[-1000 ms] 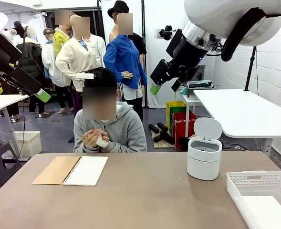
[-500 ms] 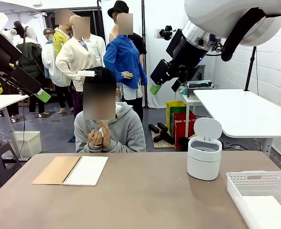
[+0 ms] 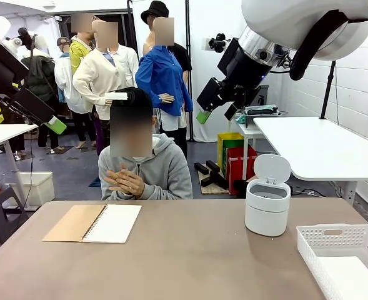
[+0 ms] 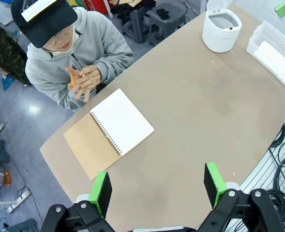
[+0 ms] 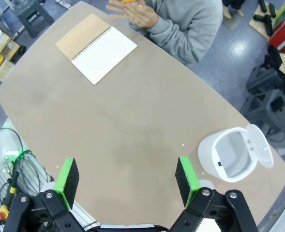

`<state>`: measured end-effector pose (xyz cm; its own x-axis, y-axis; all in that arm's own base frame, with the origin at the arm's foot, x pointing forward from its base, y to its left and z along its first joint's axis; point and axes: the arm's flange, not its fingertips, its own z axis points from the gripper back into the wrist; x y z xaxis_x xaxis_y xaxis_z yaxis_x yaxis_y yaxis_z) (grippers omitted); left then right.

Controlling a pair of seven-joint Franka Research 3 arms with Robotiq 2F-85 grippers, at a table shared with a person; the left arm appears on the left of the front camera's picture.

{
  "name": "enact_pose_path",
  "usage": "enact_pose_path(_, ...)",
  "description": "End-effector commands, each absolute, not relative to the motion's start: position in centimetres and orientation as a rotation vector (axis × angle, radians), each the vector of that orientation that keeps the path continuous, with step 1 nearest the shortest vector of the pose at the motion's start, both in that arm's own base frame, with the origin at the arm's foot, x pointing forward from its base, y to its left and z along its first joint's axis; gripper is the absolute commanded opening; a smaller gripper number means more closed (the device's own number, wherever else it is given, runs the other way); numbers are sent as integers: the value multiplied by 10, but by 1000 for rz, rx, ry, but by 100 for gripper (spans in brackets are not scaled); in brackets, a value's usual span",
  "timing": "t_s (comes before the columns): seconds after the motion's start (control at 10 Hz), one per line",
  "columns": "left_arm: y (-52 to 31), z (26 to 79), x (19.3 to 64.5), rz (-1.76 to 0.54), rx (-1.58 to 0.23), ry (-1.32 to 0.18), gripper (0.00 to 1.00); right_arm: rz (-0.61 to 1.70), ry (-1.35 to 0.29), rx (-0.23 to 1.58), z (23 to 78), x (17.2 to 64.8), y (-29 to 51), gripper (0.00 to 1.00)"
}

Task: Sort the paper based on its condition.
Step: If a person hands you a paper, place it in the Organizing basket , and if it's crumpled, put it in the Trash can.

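Paper [image 4: 276, 55] lies as one flat white sheet inside the white basket [image 3: 333, 237] at the lower right of the front view; I see no loose sheet on the tabletop [image 3: 190, 262] itself. The person's hands [image 3: 126, 181] are pressed together at centre left, and I cannot tell whether a sheet sits between the palms. The left tool [image 4: 157, 179] and the right tool [image 5: 127, 176] each hang high and wide open, with nothing between the green pads. This looks like a waiting step: the next move calls for a sheet to be presented and judged (flat to the basket, crumpled probably to the open-lidded white bin [image 3: 267, 209]). Brown and matte, the tabletop also carries an open spiral notebook [image 3: 93, 223] at left, and looks smooth enough to make a thin sheet hard to pinch. Beyond it are a grey floor [image 3: 71, 172] and a white side table [image 3: 321, 147].
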<state>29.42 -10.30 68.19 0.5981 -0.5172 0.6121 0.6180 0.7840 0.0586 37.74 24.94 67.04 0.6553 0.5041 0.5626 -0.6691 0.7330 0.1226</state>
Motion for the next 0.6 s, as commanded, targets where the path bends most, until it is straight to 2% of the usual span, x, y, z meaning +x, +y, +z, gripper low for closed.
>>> enact_pose_path(0.0, -103, 682, 294, -661, -165, -655, 100, 675, -528, 336, 670, 378, 248, 100)
enact_pose_path(0.5, -103, 682, 294, -661, -165, -655, 100, 675, -528, 336, 670, 378, 248, 100)
